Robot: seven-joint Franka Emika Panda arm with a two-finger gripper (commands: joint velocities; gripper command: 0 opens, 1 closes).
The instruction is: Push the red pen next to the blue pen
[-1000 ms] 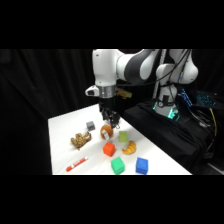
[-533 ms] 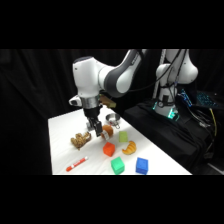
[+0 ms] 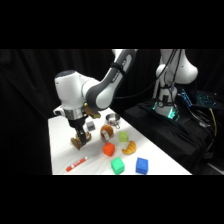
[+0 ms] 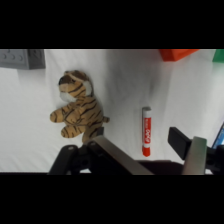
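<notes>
A thin red pen (image 4: 146, 131) with a red middle band bearing white lettering is lying flat on the white desk (image 4: 25, 125), just beside a small striped toy tiger (image 4: 77, 111) but not touching it. The robot's hand (image 4: 145, 155) is hanging low over the pen with its two fingers spread apart, gripping nothing. In the side view the pen (image 3: 76, 163) is sitting near the desk's front left edge, apart from the colored blocks.

backdrop: black curtain (image 3: 30, 85) | furniture: white table (image 3: 60, 145) | right: dark bench (image 3: 170, 135), cables
</notes>
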